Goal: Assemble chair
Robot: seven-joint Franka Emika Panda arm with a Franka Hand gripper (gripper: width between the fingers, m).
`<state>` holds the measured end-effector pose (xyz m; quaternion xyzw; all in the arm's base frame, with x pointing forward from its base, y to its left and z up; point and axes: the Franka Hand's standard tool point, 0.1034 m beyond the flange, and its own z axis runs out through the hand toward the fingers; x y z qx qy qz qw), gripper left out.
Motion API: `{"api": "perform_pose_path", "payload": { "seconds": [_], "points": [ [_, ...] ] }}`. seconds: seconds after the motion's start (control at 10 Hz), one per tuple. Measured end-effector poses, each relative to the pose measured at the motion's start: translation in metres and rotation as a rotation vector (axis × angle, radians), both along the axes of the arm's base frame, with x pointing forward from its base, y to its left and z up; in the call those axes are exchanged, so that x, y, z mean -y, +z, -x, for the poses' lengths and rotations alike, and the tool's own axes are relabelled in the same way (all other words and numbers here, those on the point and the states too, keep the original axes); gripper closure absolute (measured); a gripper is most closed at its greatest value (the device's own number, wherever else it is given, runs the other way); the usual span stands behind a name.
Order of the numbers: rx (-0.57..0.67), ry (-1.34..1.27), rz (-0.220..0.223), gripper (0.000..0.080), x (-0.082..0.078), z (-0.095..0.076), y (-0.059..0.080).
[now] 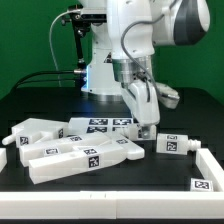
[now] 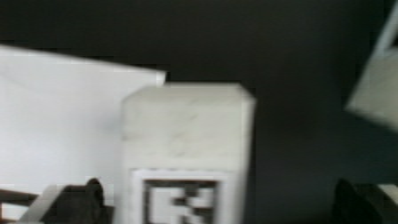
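Hand [image 2: 222, 203] spread, chair block [image 2: 187, 125] between — gaps beside

The chair lies as loose matte-white pieces on the black tabletop [image 1: 30, 108]. Most crowd together toward the exterior view's left, near the front edge: a chunky bar [image 1: 28, 131], a long block [image 1: 62, 163], a second block [image 1: 118, 150] beside it, and behind them a flat slab [image 1: 96, 125] showing several square tags. A short block [image 1: 172, 144] lies apart toward the exterior view's right. The wrist view shows a tagged block [image 2: 185, 120] next to a broad white piece [image 2: 63, 100]
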<state>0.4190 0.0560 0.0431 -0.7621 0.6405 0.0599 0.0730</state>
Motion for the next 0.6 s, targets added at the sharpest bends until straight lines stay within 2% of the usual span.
{"api": "perform_pose_path", "payload": {
  "seconds": [0.1,0.2,0.3,0.6],
  "points": [
    [0.022,0.043,-0.02,0.0157,0.003,-0.0158,0.0182],
    [0.044,0.131,-0.019,0.0151,0.004,-0.0223,0.0221],
    [0.049,0.203,-0.014,0.015,0.0048,-0.017,0.0167],
    [0.085,0.401,-0.011,0.015,0.0045,-0.0184,0.0167]
  ]
}}
